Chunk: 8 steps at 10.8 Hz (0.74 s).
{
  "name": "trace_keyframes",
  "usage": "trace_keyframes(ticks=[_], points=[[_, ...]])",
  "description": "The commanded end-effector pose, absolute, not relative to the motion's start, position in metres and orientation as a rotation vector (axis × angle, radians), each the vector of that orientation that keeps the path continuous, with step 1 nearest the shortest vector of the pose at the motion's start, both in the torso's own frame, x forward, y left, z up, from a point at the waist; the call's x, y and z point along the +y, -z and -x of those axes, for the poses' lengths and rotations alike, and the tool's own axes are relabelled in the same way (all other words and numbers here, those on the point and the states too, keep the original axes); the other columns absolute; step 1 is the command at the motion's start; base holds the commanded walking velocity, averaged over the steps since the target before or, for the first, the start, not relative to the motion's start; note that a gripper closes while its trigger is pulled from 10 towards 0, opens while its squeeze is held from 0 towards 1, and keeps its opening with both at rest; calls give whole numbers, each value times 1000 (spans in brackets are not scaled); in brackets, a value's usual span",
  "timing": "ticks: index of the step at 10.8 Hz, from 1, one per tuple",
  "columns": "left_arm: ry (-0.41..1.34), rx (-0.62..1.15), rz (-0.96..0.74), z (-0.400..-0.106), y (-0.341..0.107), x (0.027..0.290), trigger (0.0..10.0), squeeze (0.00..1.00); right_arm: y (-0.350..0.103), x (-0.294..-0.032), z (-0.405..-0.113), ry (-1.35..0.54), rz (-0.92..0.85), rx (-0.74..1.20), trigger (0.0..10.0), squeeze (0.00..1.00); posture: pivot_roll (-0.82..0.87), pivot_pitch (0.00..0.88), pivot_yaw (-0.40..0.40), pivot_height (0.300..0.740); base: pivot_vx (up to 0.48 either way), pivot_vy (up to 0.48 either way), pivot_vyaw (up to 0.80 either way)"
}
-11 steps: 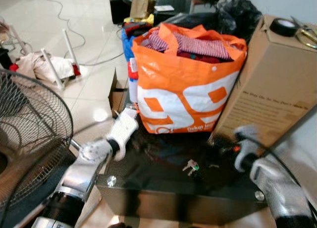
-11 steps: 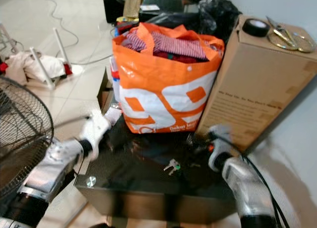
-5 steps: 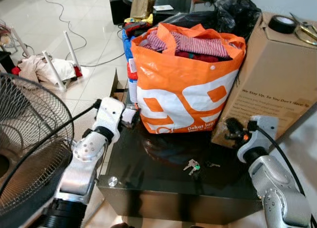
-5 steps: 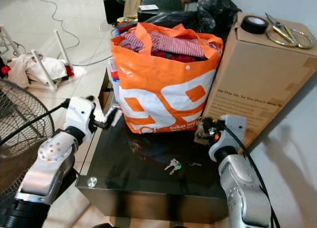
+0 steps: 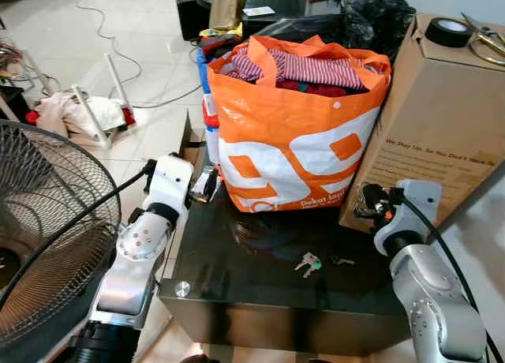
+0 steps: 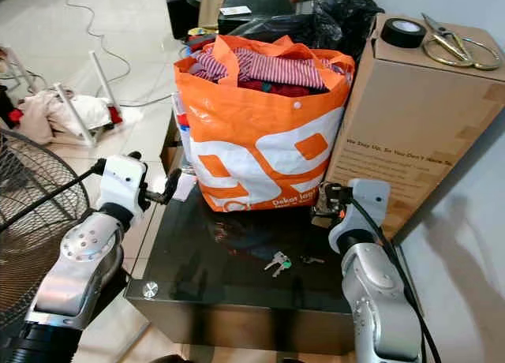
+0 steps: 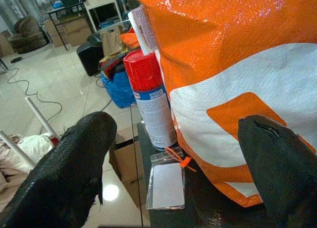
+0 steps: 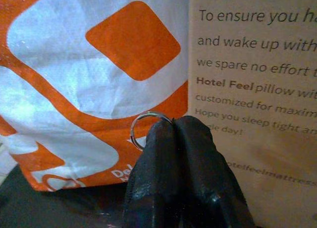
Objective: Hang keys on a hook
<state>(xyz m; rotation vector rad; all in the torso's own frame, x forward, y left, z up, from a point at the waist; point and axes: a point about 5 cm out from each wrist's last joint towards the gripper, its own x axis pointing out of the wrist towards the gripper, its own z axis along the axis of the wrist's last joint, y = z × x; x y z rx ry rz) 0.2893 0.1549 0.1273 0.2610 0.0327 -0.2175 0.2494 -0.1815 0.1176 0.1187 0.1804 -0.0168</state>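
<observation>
The left gripper [image 7: 173,153] hovers spread beside the orange bag [image 5: 292,142], a bunch of keys [image 5: 308,263] lies on the black glass worktop [image 5: 237,276], and the right gripper [image 8: 181,139] pinches a key ring [image 8: 148,125]; hanging remains undone.

My left gripper [image 7: 183,163] is spread wide, one black finger [image 7: 64,178] on each side of what I see. Between them a red-capped spray can [image 7: 151,106] stands upright, just beside the orange and white bag [image 7: 237,74]. A small clear packet [image 7: 167,183] with an orange tie lies near the can's base on the dark table [image 7: 208,215].
</observation>
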Motion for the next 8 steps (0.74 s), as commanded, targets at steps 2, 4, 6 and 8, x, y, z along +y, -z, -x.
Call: trace_keyframes(ticks=[2, 4, 6, 8], points=[[209, 39, -267, -288, -125, 155, 10000, 125, -115, -182, -251, 27, -108, 195, 10000, 0, -86, 0, 33, 740, 0, 0, 0], [197, 47, -266, -285, -123, 158, 10000, 125, -113, -181, -251, 16, -98, 204, 10000, 0, -77, 0, 26, 740, 0, 0, 0], [191, 52, -265, -282, -123, 159, 10000, 125, -112, -179, -251, 11, -103, 211, 10000, 0, -74, 0, 24, 740, -122, 0, 0], [189, 53, -264, -283, -123, 160, 10000, 122, -111, -178, -252, 9, -104, 214, 10000, 0, -74, 0, 25, 740, -122, 0, 0]])
